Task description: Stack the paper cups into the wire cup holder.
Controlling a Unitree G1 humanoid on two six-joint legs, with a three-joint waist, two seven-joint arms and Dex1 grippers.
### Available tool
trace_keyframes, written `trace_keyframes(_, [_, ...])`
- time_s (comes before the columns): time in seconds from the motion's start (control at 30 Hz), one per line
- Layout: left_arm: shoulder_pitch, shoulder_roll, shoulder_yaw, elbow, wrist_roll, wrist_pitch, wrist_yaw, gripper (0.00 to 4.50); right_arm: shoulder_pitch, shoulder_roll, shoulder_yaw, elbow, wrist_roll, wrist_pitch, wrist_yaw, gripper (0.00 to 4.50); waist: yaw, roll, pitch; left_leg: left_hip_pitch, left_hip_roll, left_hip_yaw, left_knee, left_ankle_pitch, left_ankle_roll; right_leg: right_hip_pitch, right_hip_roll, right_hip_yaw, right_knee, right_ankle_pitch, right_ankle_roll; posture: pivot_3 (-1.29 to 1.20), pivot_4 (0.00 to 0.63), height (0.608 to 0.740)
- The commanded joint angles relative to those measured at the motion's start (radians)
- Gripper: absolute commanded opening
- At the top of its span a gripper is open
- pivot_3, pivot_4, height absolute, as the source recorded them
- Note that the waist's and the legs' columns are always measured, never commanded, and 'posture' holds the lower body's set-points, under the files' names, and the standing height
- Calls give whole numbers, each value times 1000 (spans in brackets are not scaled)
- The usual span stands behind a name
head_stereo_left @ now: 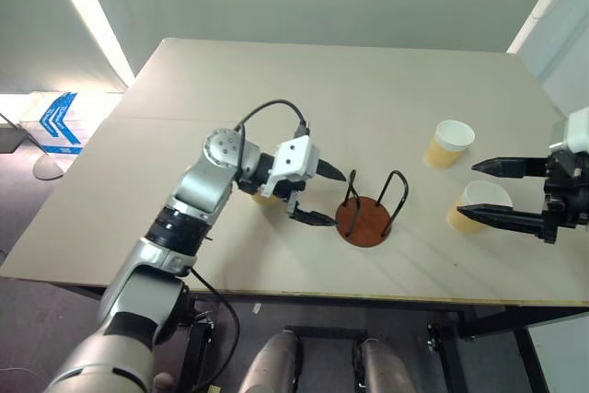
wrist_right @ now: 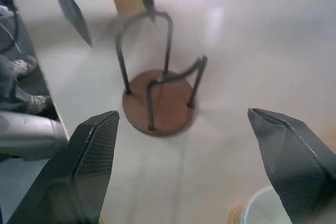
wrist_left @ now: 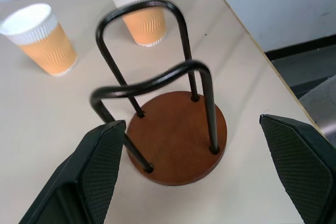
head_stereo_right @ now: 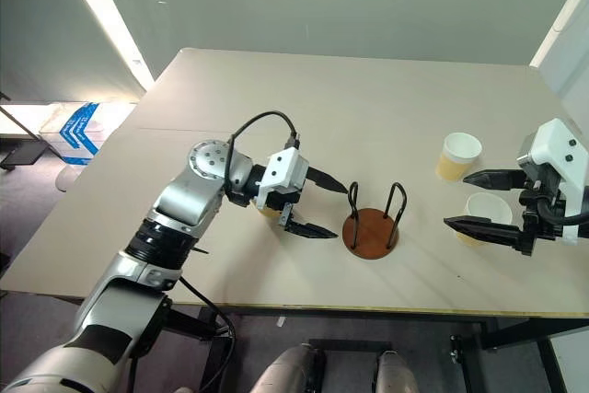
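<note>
the wire cup holder [head_stereo_left: 365, 215] stands empty near the front edge of the table [head_stereo_left: 276, 89], a round reddish-brown disc with two black wire loops rising from it side by side. no cup is inside it yet, so by the look of things the stacking has not begun.

three paper cups are about. one tan cup [head_stereo_left: 449, 144] stands upright well to the right of the holder and further back; a second cup [head_stereo_left: 479, 204] stands nearer the front, also to the right. a third cup [head_stereo_left: 266, 196] sits on the holder's left, mostly hidden behind the left gripper's white housing.

the left gripper [head_stereo_left: 324, 196] has its two black fingers spread wide and holds nothing; it hangs just left of the holder, pointed at it, with the holder framed between the fingers in the left wrist view. the right gripper [head_stereo_left: 490, 192] is also spread and empty, its fingers well above the table and the nearer right-hand cup not between them.

these cups are likely very light, with thin ribbed walls that would buckle under a hard squeeze, and easily tipped by a nudge. i would take one across the body, a little below the white rim where the wall is stiffest, with a gentle close. the holder looks stiff but light enough to slide if a cup catches a loop.
</note>
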Motion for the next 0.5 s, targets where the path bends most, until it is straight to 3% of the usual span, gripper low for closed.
trace_keyframes(0.03, [3, 24, 55, -82, -49, 53, 21, 4470, -34, 7, 6, 4, -21, -36, -32, 4158, -3, 0, 0, 0, 0, 0, 0, 0, 0, 0, 0, 0, 0, 0, 0, 0, 150, 740])
trace_keyframes(0.27, [41, 94, 142, -186, -129, 188, 75, 4470, -62, -22, 82, 103, -135, -87, -58, 4158, -9, 0, 0, 1, 0, 0, 0, 0, 0, 0, 0, 0, 0, 0, -1, 0, 150, 740])
trace_keyframes(0.5, [21, 96, 194, -175, -158, 244, 168, 4470, -304, -14, 313, 280, -283, -182, -75, 4158, -15, 0, 0, 2, 0, 0, 1, 1, 0, 0, 0, 0, 1, 4, -1, 0, 150, 740])
